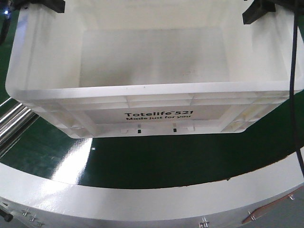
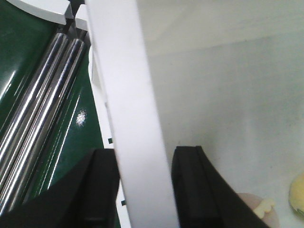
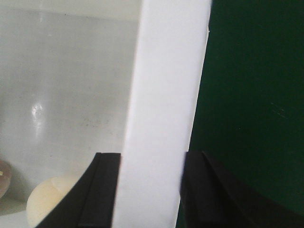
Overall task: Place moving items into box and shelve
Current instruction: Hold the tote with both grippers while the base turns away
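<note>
A white plastic box [image 1: 156, 102] marked "Totelife 521" fills the front view, tilted toward the camera above the green belt. My left gripper [image 1: 45, 4] is shut on the box's left rim [image 2: 128, 109]; its black fingers [image 2: 102, 190] sit either side of the rim. My right gripper [image 1: 259, 10] is shut on the right rim [image 3: 164, 118], one finger inside, one outside. Inside the box a pale yellow round item [image 3: 45, 202] and a pinkish item [image 2: 259, 209] show at the bottom; a yellow item [image 2: 297, 192] lies beside it.
A dark green conveyor belt [image 1: 156, 161] lies under the box. A curved white guard rim [image 1: 142, 199] runs along the front. Shiny metal rollers [image 2: 33, 123] lie left of the box. A black cable [image 1: 293, 95] hangs at the right.
</note>
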You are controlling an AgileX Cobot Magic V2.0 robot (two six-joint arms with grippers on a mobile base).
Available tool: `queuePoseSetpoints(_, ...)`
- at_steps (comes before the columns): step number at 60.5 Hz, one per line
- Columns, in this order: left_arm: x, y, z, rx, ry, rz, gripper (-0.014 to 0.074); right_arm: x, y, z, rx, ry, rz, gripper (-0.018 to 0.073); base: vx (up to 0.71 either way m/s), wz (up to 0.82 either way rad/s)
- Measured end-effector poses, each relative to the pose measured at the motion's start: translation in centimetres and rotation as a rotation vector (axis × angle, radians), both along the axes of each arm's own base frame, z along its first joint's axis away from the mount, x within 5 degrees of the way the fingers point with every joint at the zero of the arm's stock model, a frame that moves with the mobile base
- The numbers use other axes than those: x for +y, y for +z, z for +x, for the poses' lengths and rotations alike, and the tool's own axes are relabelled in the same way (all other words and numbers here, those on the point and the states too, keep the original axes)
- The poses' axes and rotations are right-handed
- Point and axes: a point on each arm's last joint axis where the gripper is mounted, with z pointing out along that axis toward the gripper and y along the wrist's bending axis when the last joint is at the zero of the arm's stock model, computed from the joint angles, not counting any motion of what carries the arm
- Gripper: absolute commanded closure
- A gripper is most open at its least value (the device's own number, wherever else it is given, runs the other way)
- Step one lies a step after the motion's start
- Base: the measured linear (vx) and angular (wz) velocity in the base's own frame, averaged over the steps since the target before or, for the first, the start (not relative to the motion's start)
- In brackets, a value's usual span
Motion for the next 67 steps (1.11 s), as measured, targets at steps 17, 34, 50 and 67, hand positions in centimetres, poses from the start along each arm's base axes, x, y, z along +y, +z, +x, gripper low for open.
queuePoseSetpoints(17,0.0,0.0,0.0,0.0,0.0,0.0,0.0603,0.0,0.0,0.0,0.0,0.0,0.0,0.0564,-0.07,0.02)
queuePoseSetpoints(34,-0.03,0.01,-0.01,0.001,-0.001,-0.004,0.0603,0.0,0.0,0.0,0.0,-0.001,0.001,0.0564,-0.11,0.04)
queuePoseSetpoints(50,-0.06,0.01,-0.02,0.001,-0.002,-0.007,0.0603,-0.06,0.07,-0.06,-0.002,-0.002,0.001,0.0564,-0.1,0.25)
queuePoseSetpoints(67,-0.04,0.01,-0.01,0.001,-0.002,-0.005,0.0603,-0.06,0.07,-0.06,-0.002,-0.002,0.001,0.0564,-0.11,0.4)
